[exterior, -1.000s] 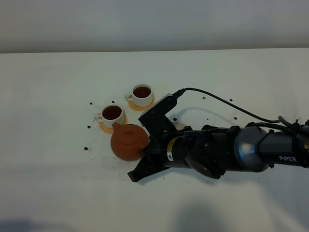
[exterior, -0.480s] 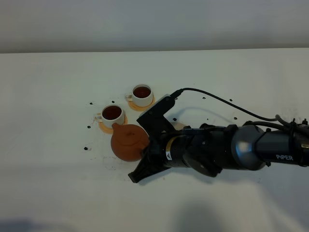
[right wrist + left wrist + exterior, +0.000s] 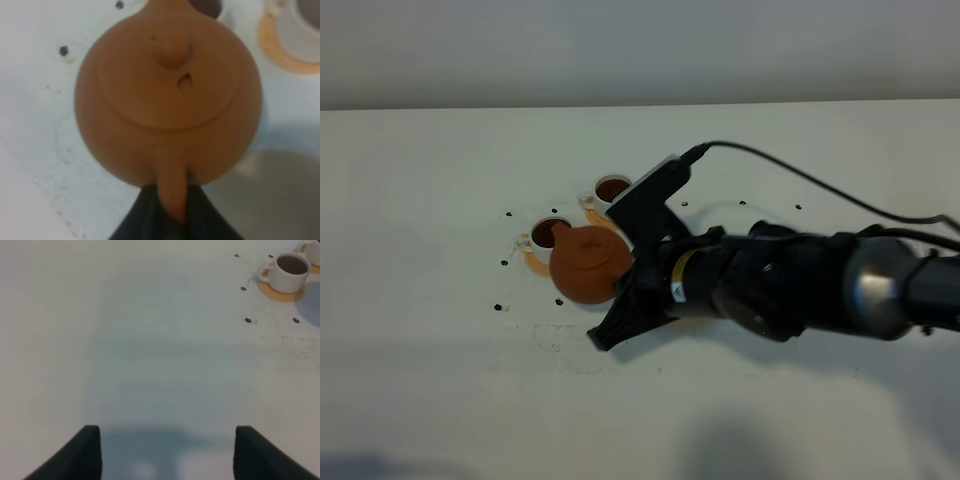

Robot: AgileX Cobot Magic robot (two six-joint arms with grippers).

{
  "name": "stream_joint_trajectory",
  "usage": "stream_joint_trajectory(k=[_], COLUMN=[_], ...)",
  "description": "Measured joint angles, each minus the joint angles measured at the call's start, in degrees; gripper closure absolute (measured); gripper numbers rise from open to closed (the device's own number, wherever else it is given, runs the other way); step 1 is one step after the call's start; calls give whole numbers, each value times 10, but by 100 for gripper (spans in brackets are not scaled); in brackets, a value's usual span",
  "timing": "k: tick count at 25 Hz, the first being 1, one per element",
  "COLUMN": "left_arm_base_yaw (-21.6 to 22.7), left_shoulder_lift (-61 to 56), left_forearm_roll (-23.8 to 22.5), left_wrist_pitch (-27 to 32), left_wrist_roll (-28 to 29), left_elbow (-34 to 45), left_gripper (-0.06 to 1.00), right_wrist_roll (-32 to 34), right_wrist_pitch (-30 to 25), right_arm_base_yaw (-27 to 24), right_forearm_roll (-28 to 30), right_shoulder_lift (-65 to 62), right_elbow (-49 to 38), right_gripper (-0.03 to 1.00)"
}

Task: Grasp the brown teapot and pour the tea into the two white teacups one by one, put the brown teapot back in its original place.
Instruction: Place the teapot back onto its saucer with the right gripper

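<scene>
We lift the teapot [image 3: 588, 263] off the desk [image 3: 420, 200], right hand [image 3: 171, 212] clamped on its handle, near the 2 filled cups [image 3: 551, 236]. A second ago it sat lower; next, its beige coaster [image 3: 272, 190].
</scene>
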State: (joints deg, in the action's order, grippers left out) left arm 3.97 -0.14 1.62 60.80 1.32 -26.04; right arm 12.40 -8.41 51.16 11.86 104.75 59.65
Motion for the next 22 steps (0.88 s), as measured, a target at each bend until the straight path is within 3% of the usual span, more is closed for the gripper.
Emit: stream_joint_trajectory(k=[8, 22], left_arm_base_yaw=[0, 0], left_shoulder_lift=[0, 0], left_forearm_roll=[0, 0], left_wrist_pitch=[0, 0], left_wrist_roll=[1, 1], left_elbow=[0, 0], left_gripper=[41, 41], right_wrist_roll=[-1, -1], right_wrist_pitch=[-31, 10], right_arm_base_yaw=[-37, -74], right_forearm_roll=[1, -7], right_shoulder_lift=[-49, -50], right_elbow=[-41, -89], right_gripper=[87, 87])
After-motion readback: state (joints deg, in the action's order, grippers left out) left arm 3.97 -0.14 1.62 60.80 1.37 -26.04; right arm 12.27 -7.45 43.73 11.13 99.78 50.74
